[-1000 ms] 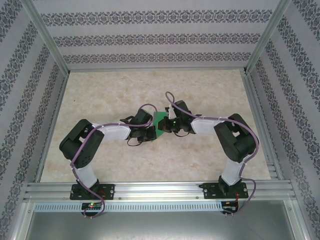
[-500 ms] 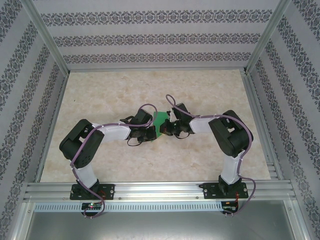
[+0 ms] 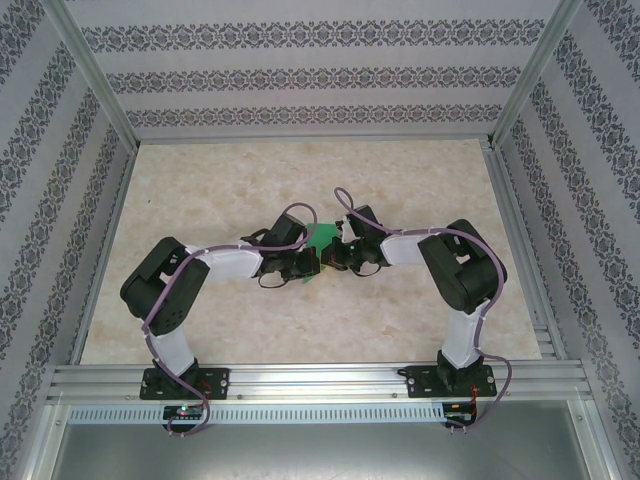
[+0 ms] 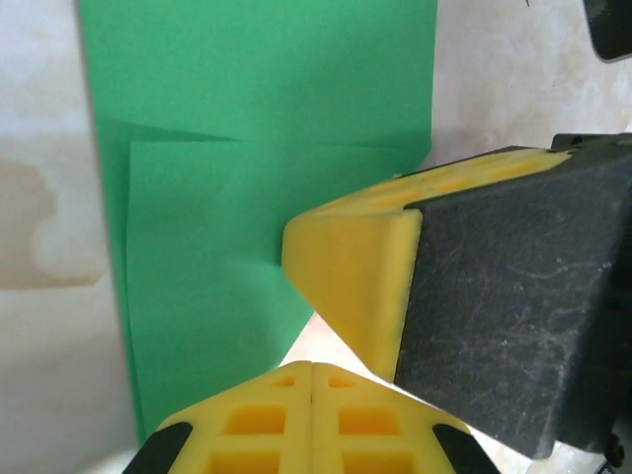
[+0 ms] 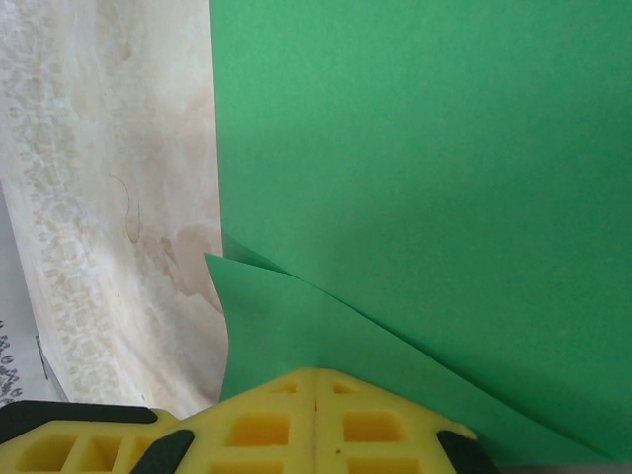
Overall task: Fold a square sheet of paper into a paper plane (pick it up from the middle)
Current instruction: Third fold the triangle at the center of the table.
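Reads as thin, matt, bright green paper for the square sheet of paper, smooth apart from a few sharp creases. Looks like moulded yellow plastic on the left gripper and the right gripper, dull-sheened, with square recesses (slightly waxy). Shows a matt black pad, finely scratched and dusty. Pale marble-patterned table, smooth with a soft sheen. Satin brushed-metal rails. Black and white plastic shells on the arms, purple sheathed cables, matt printed walls.
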Controlling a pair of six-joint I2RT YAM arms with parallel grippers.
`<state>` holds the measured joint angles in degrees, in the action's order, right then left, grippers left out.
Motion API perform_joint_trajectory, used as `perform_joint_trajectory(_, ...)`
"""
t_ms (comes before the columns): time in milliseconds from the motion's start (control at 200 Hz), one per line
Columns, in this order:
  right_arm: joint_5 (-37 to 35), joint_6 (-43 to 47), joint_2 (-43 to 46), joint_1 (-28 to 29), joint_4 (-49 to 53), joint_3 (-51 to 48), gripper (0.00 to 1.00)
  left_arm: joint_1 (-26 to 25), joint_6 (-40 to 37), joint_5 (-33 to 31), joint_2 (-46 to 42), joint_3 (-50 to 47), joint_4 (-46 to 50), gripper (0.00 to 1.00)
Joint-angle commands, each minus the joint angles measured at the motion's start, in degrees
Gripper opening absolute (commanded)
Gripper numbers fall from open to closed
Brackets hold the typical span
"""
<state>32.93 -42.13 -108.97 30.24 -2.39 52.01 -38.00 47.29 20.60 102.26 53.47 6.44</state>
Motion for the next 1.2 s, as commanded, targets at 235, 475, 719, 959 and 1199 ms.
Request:
perform_joint_trajectory(235, -3.7, 0.6, -3.7, 0.0, 3.0, -0.2, 0.00, 0.1, -2.4, -2.1, 3.7, 1.6, 2.2, 0.03)
perform_joint_trajectory(475, -4.3, 1.9, -4.2, -0.5, 5.4, 0.2, 0.00, 1.4, -7.5, -0.6, 3.0, -1.1, 7.6, 0.02)
perform_joint_trajectory(719, -5.1, 3.6, -4.9, -1.4, 8.5, 0.9, 0.00, 1.9, -11.7, 2.8, 1.6, -4.6, 10.5, 0.02)
perform_joint_trajectory(959, -5.5, 4.3, -5.3, -1.9, 9.9, 1.0, 0.00, 2.2, -12.6, 3.4, -0.3, -7.3, 13.2, 0.01)
perform_joint_trajectory(1199, -5.5, 4.4, -5.9, -1.9, 10.1, 1.4, 0.00, 2.7, -12.5, 2.7, -2.5, -9.5, 14.5, 0.01)
